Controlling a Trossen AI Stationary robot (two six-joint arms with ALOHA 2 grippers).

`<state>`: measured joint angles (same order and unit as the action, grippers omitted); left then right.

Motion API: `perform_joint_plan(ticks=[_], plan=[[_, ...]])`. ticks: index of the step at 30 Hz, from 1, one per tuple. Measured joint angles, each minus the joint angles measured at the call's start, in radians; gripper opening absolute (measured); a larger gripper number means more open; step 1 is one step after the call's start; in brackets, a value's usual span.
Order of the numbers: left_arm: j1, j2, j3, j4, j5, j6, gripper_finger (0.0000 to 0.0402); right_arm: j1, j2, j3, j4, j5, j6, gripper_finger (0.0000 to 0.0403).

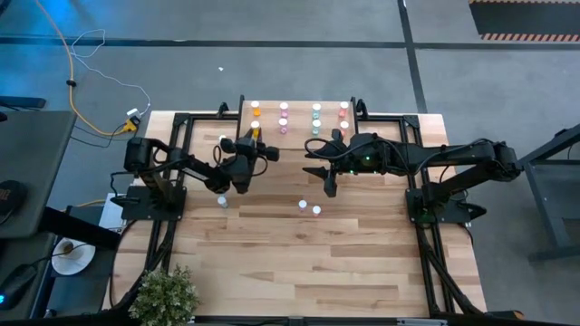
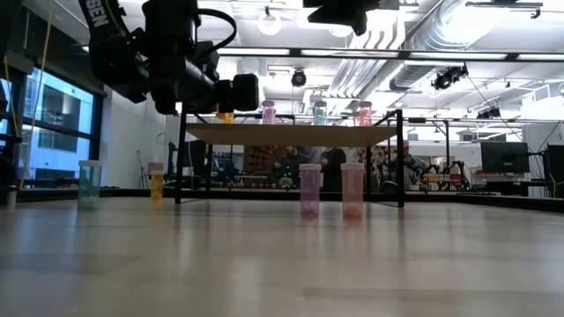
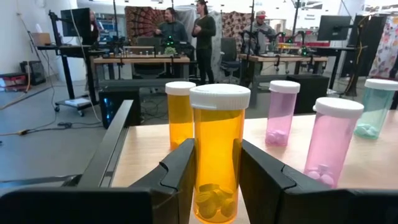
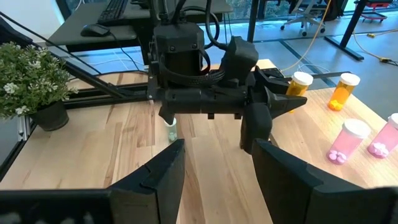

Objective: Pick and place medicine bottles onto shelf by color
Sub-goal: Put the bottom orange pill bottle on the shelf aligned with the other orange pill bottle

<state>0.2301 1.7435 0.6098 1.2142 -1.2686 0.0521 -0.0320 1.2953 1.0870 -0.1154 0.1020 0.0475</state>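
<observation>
1. An orange medicine bottle (image 3: pixel 217 155) is gripped upright in the left claw (image 3: pixel 217 180), at the shelf (image 1: pixel 299 119) edge.
2. The right claw (image 4: pixel 214 168) is held open and empty above the tabletop (image 1: pixel 299 254).
3. Letters "SEN" are seen on the left arm (image 2: pixel 110 26).

A: Any writing you can actually read?
B: Only one bit. In the low view, white capital letters run along the dark arm (image 2: pixel 110 35) at about ten o'clock; "SEN" is what shows, and the rest is cut off at the edge
A: Labels on the bottles?
B: None that I can read in any view; the orange bottle (image 3: pixel 217 155) seen close in the left wrist view has a bare body and a plain white cap
A: Signs in the room behind?
B: Too small to make out
</observation>
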Motion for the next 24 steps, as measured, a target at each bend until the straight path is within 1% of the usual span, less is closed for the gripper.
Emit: perform_joint_plan(ticks=[2, 9, 24], plan=[[0.009, 0.0, 0.0, -0.017, 0.004, -0.003, 0.0097, 0.0, 0.0, 0.0, 0.0, 0.0, 0.0, 0.0179], [0.022, 0.0, 0.0, -0.103, 0.028, -0.085, 0.0097, 0.0, 0.0, 0.0, 0.0, 0.0, -0.002, 0.0179], [0.026, 0.0, 0.0, -0.118, 0.03, -0.103, 0.0097, 0.0, 0.0, 0.0, 0.0, 0.0, -0.003, 0.0179]])
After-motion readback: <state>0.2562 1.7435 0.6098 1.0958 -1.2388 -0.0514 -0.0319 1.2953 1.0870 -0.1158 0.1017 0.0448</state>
